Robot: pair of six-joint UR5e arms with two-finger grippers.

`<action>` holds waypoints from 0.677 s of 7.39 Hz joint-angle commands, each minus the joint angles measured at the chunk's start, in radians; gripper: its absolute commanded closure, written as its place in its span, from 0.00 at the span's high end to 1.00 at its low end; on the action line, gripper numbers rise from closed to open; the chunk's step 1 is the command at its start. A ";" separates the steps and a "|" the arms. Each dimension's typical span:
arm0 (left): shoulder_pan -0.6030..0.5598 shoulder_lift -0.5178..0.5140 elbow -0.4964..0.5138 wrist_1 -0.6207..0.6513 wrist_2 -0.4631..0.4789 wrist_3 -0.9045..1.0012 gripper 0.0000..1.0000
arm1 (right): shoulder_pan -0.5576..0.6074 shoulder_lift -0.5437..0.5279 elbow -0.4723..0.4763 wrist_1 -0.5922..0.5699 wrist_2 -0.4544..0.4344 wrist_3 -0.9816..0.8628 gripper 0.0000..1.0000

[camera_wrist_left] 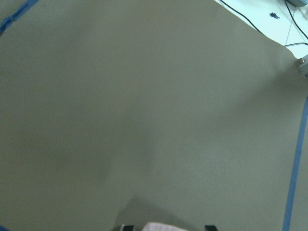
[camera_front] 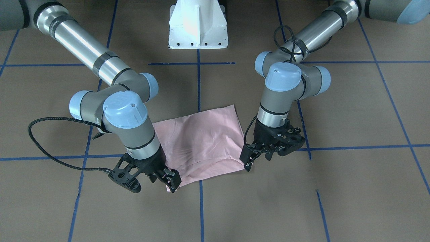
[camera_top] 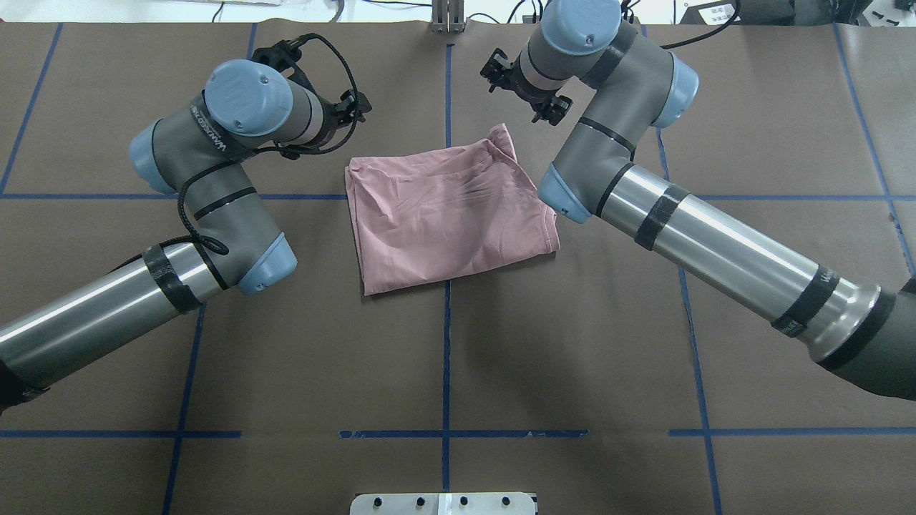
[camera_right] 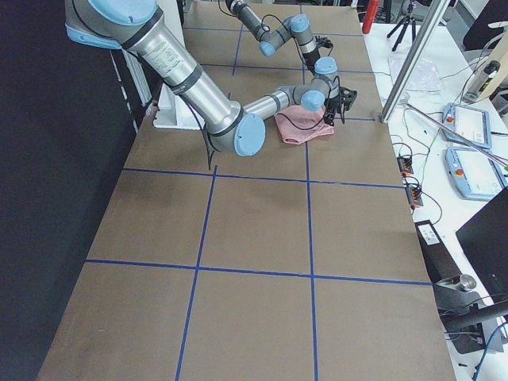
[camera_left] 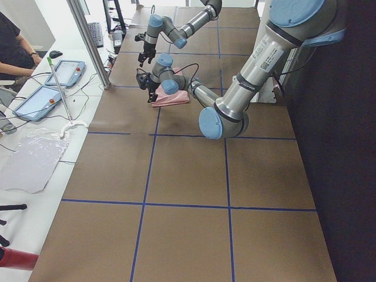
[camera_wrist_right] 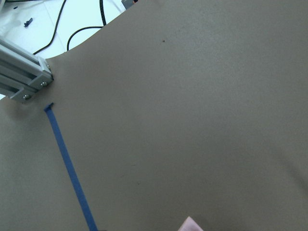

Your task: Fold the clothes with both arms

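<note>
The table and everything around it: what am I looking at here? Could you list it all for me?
T-shirt: one, pale pink, folded, lying on the middle of the table.
Table: one, brown cover with a grid of blue tape.
Pedestal: one, white, at the robot's edge of the table.
Tablets: two, grey with bluish screens, on the white side bench.
Keyboard: one, black, on the same bench.
Person: one, in a dark top, seated at that bench.
Left arm, right arm: silver-grey with light blue caps.
Left gripper: black, open, at one far corner of the shirt.
Right gripper: black, at the other far corner; it is open.
</note>
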 commanded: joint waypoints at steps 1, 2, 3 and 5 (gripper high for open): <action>-0.083 0.041 -0.071 0.011 -0.178 0.105 1.00 | 0.049 -0.020 0.030 -0.014 0.023 -0.104 1.00; -0.128 0.130 -0.170 0.014 -0.198 0.206 1.00 | 0.087 -0.082 0.085 -0.017 0.047 -0.156 1.00; -0.171 0.219 -0.265 0.016 -0.200 0.337 1.00 | 0.139 -0.180 0.176 -0.024 0.098 -0.298 1.00; -0.249 0.365 -0.422 0.125 -0.226 0.583 1.00 | 0.266 -0.398 0.353 -0.090 0.217 -0.586 1.00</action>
